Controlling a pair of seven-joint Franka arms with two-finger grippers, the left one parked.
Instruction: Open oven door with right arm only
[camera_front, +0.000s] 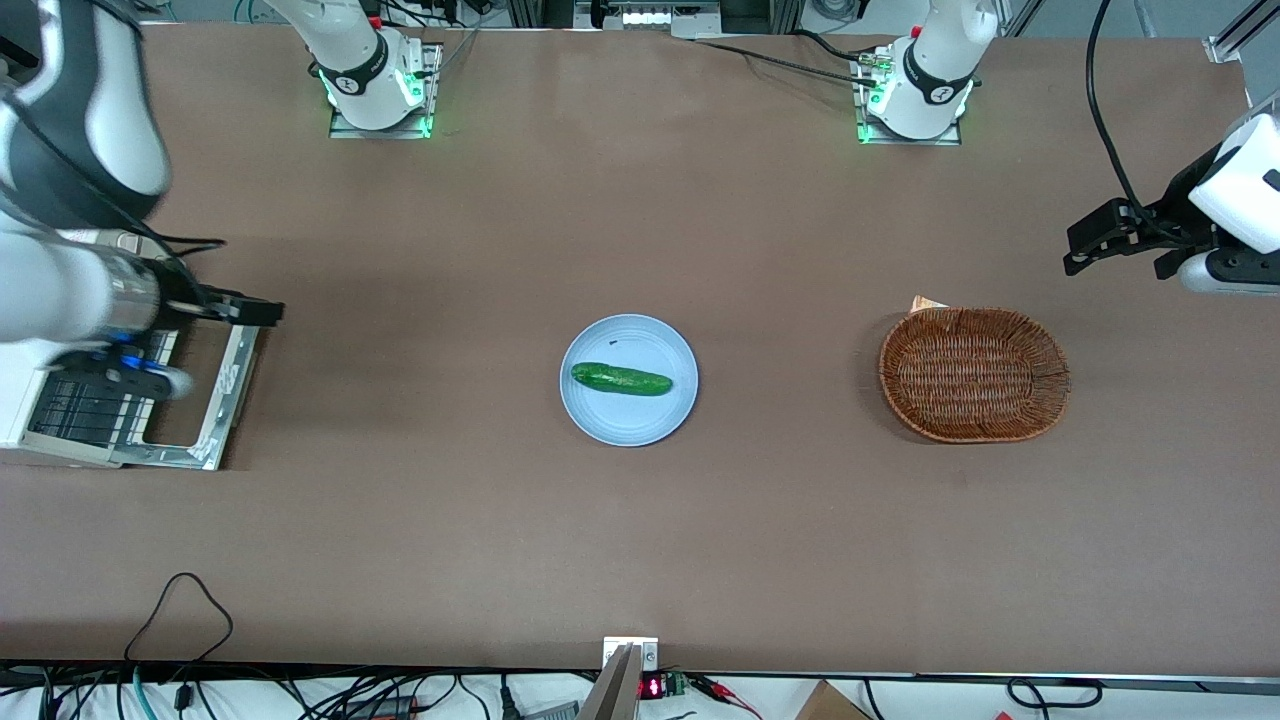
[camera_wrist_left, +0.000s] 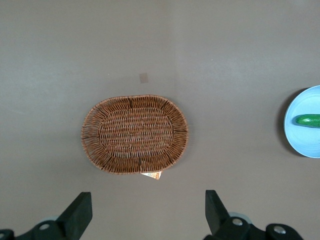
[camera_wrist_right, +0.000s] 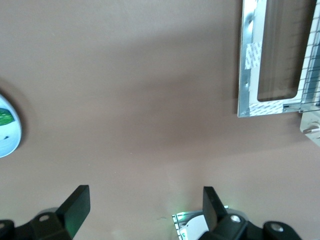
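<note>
Oven door (camera_front: 215, 400), silver-framed with a dark glass window, is seen lying folded down flat on the brown worktop (camera_front: 640, 520) at the working arm's end, hinged to the small white toaster oven (camera_front: 40, 415), whose wire rack is exposed. In the right wrist view the door frame (camera_wrist_right: 248, 60) is shown flat against the worktop, with pale tape patches on its metal edge. The right arm (camera_front: 70, 290) is stretched above the oven, and its black gripper (camera_front: 245, 311) is held over the door's edge that lies farther from the front camera, apart from the door; its fingers (camera_wrist_right: 75, 205) are spread wide with nothing between them. Near the middle of the worktop a pale blue plate (camera_front: 600, 410) is set, and a green cucumber (camera_front: 621, 379) is laid on it. Toward the parked arm's end an oval wicker basket (camera_front: 974, 374) is placed, with a small pale card (camera_front: 926, 303) tucked at its rim.
</note>
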